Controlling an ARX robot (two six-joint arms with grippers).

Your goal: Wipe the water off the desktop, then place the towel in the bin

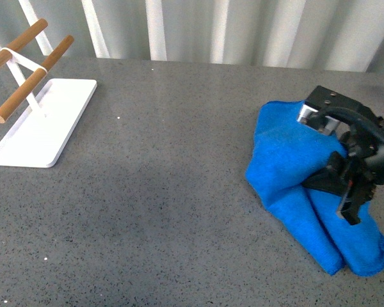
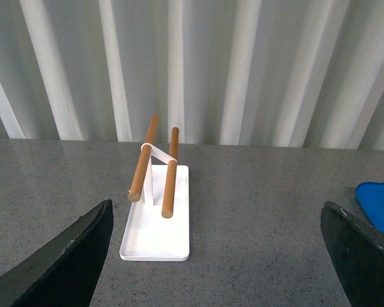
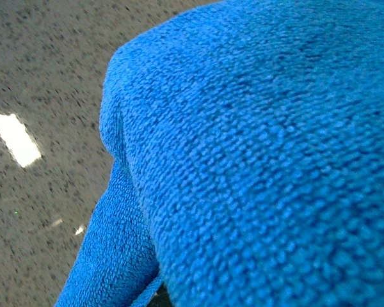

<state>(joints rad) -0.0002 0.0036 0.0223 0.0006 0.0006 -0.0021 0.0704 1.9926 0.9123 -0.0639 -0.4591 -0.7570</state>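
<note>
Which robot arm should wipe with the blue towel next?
Probably the right. The right gripper is down on the towel, while the left gripper hangs open facing the white tray, away from the towel.

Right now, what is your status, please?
Left gripper open. Right gripper down on towel, grip unclear. Towel bunched on desktop. Tray far left, apart.

— What did the right arm (image 1: 371, 150) look like?
— Black all over. It had a boxy block (image 1: 329, 99) with small screws on top, a silvery patch (image 1: 305, 116) on one side, and a thick black cable (image 1: 345, 115) arching over it.
— And the left one?
— Only its two fingers (image 2: 64, 262) showed. They were dark grey and wedge-shaped, with pale, scuffed edges.
</note>
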